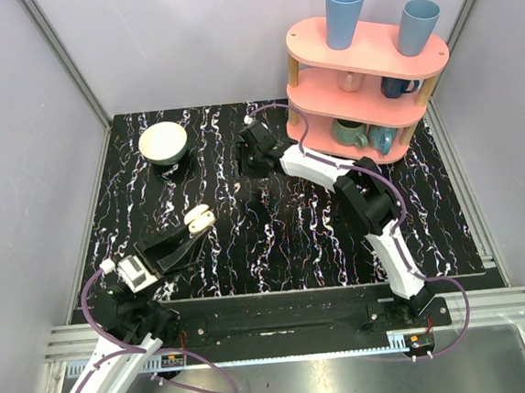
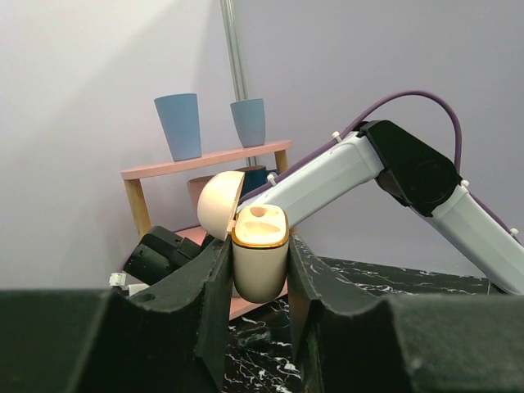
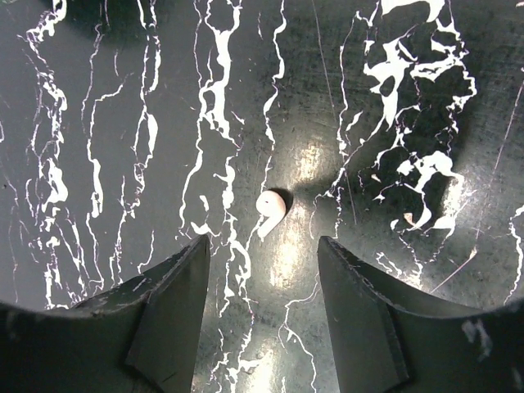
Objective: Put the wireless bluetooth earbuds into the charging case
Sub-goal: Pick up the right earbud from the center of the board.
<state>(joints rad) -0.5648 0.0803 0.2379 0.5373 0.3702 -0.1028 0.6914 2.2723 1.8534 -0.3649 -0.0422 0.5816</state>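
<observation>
The left gripper (image 2: 259, 274) is clamped on the charging case (image 2: 260, 258), held upright off the black marbled counter (image 1: 294, 240) toward its left edge, hinged lid tipped open to the left. Toward the middle of the far edge, the right gripper (image 3: 262, 242) hangs above the counter with its jaws apart. One cream-white earbud (image 3: 269, 205) lies on the counter just ahead of the gap between them, touching neither finger. A cream bowl (image 1: 163, 143) sits near the far left corner and a pink shelf (image 1: 374, 47) at the far right.

The charging case (image 2: 260, 270) is cream, the table (image 1: 294, 244) black with white veins.
</observation>
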